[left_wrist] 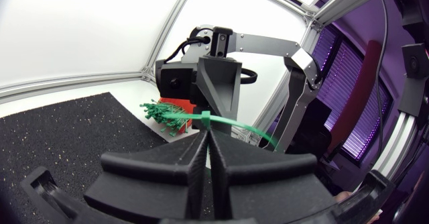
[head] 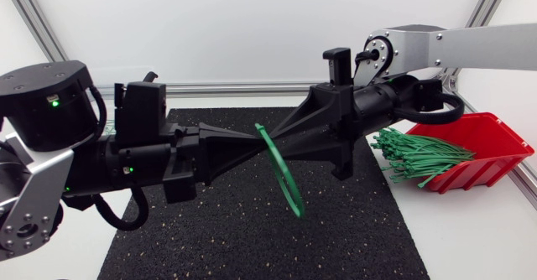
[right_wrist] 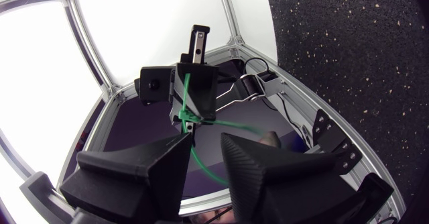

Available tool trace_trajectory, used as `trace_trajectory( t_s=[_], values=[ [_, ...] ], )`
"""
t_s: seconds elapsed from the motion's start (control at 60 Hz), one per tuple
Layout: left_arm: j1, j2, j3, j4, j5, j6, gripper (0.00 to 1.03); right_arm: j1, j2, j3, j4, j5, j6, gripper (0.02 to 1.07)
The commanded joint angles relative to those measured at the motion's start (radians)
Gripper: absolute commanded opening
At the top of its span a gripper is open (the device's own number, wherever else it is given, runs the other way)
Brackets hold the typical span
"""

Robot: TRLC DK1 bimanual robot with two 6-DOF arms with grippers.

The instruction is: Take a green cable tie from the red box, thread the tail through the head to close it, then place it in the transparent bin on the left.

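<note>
A green cable tie (head: 286,176), closed into a loop, hangs in the air over the mat between my two grippers, which meet tip to tip. My left gripper (head: 257,147) is shut on the tie, its fingers pressed together (left_wrist: 206,145), and the green strap (left_wrist: 236,124) curves away from the tips. My right gripper (head: 275,137) faces it from the other side. Its fingers stand apart (right_wrist: 204,151); the tie (right_wrist: 190,119) runs through the gap close to one finger. The red box (head: 482,148) sits at the right with a bundle of green ties (head: 419,156) spilling out.
A black speckled mat (head: 252,238) covers the middle of the table under both arms. Beyond my right gripper, the left wrist view shows the red box (left_wrist: 181,115) and its ties (left_wrist: 163,110) at the mat's far side. The metal frame rail (head: 235,88) runs along the back edge.
</note>
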Motion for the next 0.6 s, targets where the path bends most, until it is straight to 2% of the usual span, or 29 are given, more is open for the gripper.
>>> trace_trajectory(
  t_s=[0.0,0.3,0.583],
  values=[
    [0.005,0.010,-0.002,0.031,0.017,0.035,0.04,-0.019,-0.030,-0.035,-0.099,0.012,-0.014,0.46],
    [0.015,0.043,-0.013,0.022,0.017,0.102,0.04,-0.066,-0.050,-0.032,-0.094,0.013,-0.016,0.47],
    [-0.071,0.030,-0.056,0.002,0.058,0.205,0.04,-0.047,0.005,-0.004,-0.069,0.013,-0.016,0.47]
  ],
)
